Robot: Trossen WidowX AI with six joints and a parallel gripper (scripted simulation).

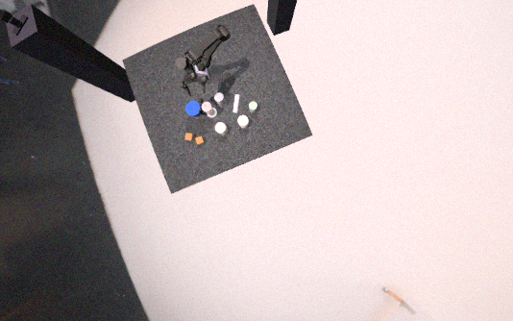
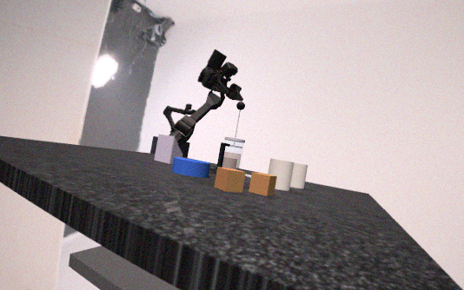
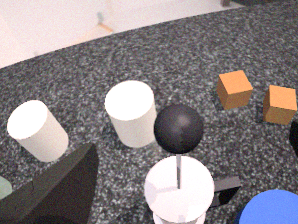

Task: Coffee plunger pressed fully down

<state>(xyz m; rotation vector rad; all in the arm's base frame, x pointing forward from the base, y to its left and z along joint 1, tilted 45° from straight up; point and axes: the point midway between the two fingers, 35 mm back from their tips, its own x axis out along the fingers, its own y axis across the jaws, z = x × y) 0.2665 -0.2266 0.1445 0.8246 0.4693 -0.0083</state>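
The gripper (image 2: 235,93) hangs spread wide and empty just above the plunger knob (image 2: 240,105), which stands high on its rod. Below, the coffee press (image 2: 233,153) sits upright on the table (image 2: 105,191), brownish liquid filling its lower part, beside a blue dish (image 2: 190,167).

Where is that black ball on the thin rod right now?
In the exterior view the black ball stands high above the glass coffee press, just under the open gripper; behind the orange cubes, right of the blue disc.
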